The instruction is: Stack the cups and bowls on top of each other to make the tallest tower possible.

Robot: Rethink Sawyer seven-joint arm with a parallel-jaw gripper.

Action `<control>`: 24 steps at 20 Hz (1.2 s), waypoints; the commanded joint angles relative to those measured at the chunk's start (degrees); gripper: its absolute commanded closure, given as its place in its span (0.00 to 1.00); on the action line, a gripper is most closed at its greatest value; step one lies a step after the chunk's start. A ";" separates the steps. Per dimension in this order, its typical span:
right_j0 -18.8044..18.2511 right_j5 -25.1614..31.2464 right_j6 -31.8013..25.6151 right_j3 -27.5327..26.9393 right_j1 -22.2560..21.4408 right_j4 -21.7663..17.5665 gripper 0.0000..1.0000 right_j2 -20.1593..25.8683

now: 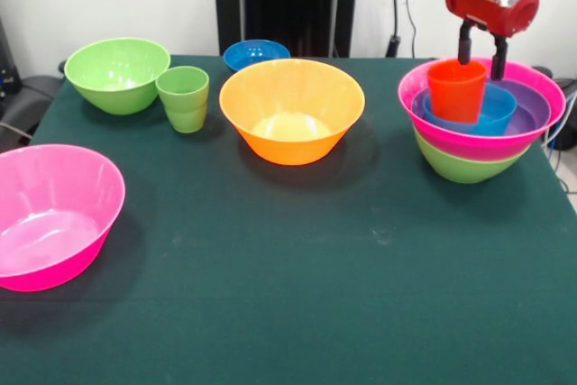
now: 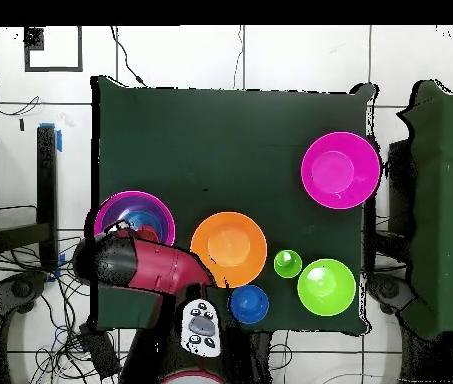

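The tower stands at the right in the front view: a green bowl point(image 1: 460, 167) as base, a big pink bowl point(image 1: 416, 105), a purple bowl point(image 1: 537, 105), a small blue bowl point(image 1: 501, 111), and the orange-red cup point(image 1: 455, 92) upright on top. My gripper point(image 1: 481, 65) hangs just above the cup's far right rim, fingers apart, one over the cup's mouth and one outside its wall. It holds nothing. In the overhead view the arm point(image 2: 155, 265) covers part of the tower point(image 2: 120, 212).
Loose on the green table: a big orange bowl point(image 1: 291, 110) in the middle, a light green cup point(image 1: 184, 98), a green bowl point(image 1: 117, 74), a small blue bowl point(image 1: 256, 53) at the far edge, and a big pink bowl point(image 1: 54, 214) at the near left.
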 commanded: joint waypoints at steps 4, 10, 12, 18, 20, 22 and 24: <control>-4.39 -5.17 5.70 6.16 0.72 0.47 0.00 9.66; -5.39 -5.49 5.84 6.34 1.16 -0.30 0.00 10.80; -5.45 -5.37 5.82 6.19 1.20 -0.48 0.00 10.81; -4.93 1.23 2.46 3.13 -1.40 -3.42 0.00 5.66; -4.88 4.72 0.49 1.47 -2.77 -5.08 0.00 2.94; -6.24 8.26 -1.50 0.11 -3.94 -6.72 0.00 2.03; -7.48 12.49 -3.14 -1.24 -5.56 -8.57 0.00 1.24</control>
